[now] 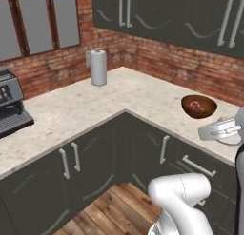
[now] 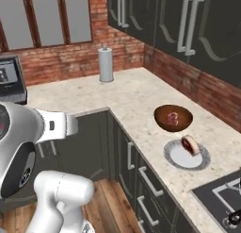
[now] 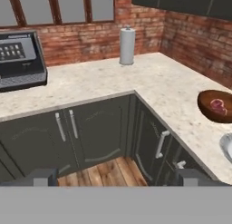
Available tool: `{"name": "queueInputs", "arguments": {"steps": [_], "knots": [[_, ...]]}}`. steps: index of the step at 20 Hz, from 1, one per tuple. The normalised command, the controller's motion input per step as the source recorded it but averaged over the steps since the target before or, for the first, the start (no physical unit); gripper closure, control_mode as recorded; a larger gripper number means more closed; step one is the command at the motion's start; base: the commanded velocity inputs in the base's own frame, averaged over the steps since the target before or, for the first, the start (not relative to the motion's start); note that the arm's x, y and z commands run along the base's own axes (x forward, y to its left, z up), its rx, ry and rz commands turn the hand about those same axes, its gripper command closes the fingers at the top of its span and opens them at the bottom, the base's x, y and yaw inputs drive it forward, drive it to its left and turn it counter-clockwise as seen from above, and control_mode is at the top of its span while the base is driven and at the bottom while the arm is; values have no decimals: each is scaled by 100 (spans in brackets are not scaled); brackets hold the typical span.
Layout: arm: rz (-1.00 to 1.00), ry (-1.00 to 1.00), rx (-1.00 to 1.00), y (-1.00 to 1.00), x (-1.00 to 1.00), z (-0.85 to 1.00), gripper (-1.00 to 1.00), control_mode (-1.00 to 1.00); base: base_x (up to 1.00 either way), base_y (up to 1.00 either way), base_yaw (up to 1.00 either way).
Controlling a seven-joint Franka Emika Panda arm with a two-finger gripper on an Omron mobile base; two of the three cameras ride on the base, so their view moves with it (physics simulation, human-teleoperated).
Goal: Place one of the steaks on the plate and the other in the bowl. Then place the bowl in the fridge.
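Sitting on the speckled counter [image 2: 136,93] well back from its front edge, the bowl [image 2: 173,118] holds one steak [image 2: 172,118]; just beside it, toward the camera in the right base view, the plate [image 2: 187,156] carries the other steak [image 2: 190,145], which leans up on edge rather than lying flat. In the left base view the bowl [image 1: 199,106] shows with the meat inside [image 1: 195,105], and a white arm link crosses in front of the plate, hiding most of it. The hand view cuts the bowl [image 3: 216,106] at its right edge, and a pale arc below it is probably the plate's rim.

The gripper [image 3: 117,177] looks out over the counter corner, well apart from both dishes; its tips [image 3: 41,177] stand far apart at the bottom of the hand view, jaws wide and holding nothing.

A paper towel roll [image 2: 106,63] stands upright in the back corner by the brick wall. A coffee machine [image 1: 10,103] sits on the left arm of the counter, cut off by the frame. A black cooktop [image 2: 221,199] lies past the plate, only partly in view. Dark cabinets [image 3: 90,137] run below the counter and above it. Windows [image 1: 38,22] fill the upper left.
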Motion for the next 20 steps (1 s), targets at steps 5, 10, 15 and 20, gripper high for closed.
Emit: {"name": "queueInputs", "arguments": {"steps": [5, 10, 15, 20], "knots": [[0, 0, 0, 0, 0, 0, -100, 100, 43, -4, -11], [0, 0, 0, 0, 0, 0, -100, 100, 8, -1, -23], [0, 0, 0, 0, 0, 0, -100, 100, 26, 0, -26], [0, 0, 0, 0, 0, 0, -100, 100, 56, -1, -23]]}}
